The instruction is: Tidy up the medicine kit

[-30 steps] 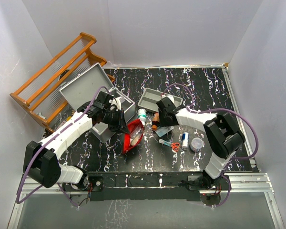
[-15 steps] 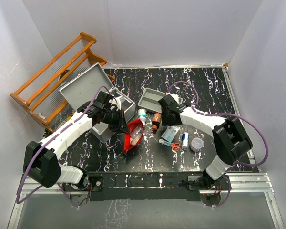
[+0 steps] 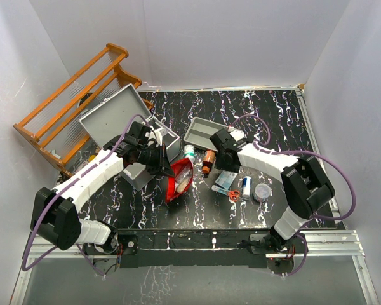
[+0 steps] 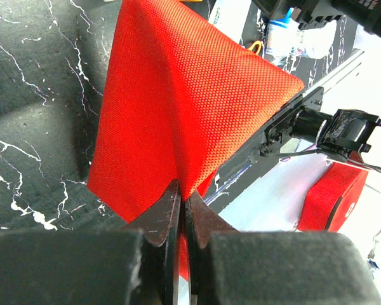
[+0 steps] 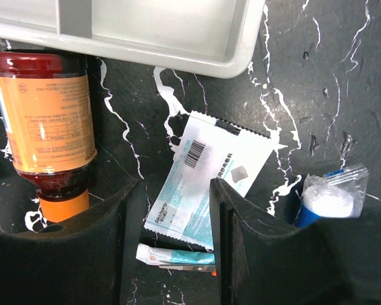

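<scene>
Medicine kit point(image 3: 111, 117) grey metal; left gripper point(image 4: 181, 194) pinching woven red pouch point(image 4: 190, 95); right gripper point(image 5: 173, 190) jaws apart.

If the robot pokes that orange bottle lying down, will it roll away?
Probably. The bottle is round and lies on its side, so a sideways nudge would likely set it rolling across the flat table. Its label looks smooth and shiny, so it may also be slippery to grip.
</scene>
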`<state>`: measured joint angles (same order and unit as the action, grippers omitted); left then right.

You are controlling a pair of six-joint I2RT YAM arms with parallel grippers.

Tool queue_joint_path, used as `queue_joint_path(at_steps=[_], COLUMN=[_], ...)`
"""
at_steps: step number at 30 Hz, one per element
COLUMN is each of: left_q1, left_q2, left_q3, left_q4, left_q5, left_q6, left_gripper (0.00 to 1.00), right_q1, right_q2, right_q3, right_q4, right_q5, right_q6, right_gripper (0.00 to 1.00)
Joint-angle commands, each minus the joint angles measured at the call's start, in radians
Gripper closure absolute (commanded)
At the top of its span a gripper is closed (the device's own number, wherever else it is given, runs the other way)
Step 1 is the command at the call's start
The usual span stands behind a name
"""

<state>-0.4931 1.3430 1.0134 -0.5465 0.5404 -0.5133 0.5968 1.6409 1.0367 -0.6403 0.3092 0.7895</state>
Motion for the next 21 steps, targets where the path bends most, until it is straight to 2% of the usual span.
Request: queue_joint_path(at_steps=[1, 11, 13, 17, 21], left_q1=[-0.001, -0.001, 0.0, -0.001, -0.002], left_q2=[-0.007, -0.008, -0.01, -0.004, 0.003], left_q3=[-0.015, -0.025, -0.028, -0.027, -0.028], left_q4=[0.027, 0.032, 0.037, 0.039, 0.047], left_q5=[0.048, 0.061, 0.062, 0.065, 0.078], left_q6=[-0.002, -0.001, -0.004, -0.008, -0.014], left_gripper=[1.0, 1.0, 1.0, 1.0, 1.0], right_q1=[0.015, 0.034, 0.033, 0.032, 0.032], right_q2=[0.037, 0.15, 0.162, 0.173, 0.126], right_q3=[0.026, 0.013, -0.01, -0.04, -0.041], right_q4=[-0.028, -0.01, 0.007, 0.039, 0.054], right_q5=[0.037, 0.063, 0.06, 0.045, 0.048], right_q6=[0.095, 0.089, 0.079, 0.068, 0.068], right_gripper=[0.6, 0.66, 0.71, 0.91, 0.94])
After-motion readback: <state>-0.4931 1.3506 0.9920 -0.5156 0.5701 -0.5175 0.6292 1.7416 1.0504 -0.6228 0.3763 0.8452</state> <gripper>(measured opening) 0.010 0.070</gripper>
